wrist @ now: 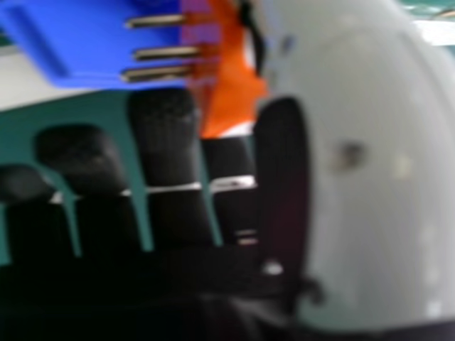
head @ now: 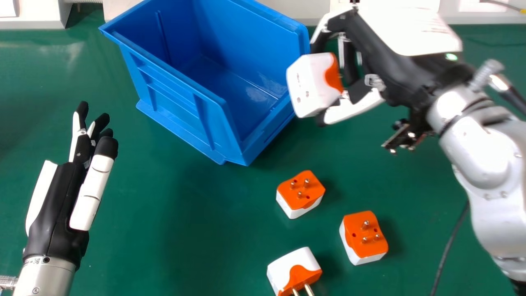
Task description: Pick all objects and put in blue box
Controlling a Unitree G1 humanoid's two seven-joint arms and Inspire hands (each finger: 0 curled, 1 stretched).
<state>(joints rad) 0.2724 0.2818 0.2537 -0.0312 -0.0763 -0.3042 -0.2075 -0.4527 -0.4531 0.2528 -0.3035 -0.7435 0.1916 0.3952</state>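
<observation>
Green table point(head: 185, 205), work spread across it. Blue box point(head: 176, 109) upright at the far side, open top.

Right hand point(head: 388, 61) by the box's right side in head view, thumb and fingers closed on the held plug point(head: 310, 84). Left hand point(head: 55, 205) at left in head view, fingers near straight, nothing in it.

Held plug: white and orange, off the table, overlapping the box's right edge in head view. Whether it is over the rim, cannot tell. Right hand view has its metal prongs point(wrist: 167, 53) against the blue.

Three more on the table, in front of the box. Middle plug point(head: 301, 193) and right plug point(head: 363, 238), prongs up; near plug point(head: 295, 269) tipped over, prongs toward the bottom edge.

Tally: one picked, not released; three untouched. Any dropped in? Cannot tell; near wall hides part of the box floor. My read: early to midway, next step is clearing the rim and letting go.
</observation>
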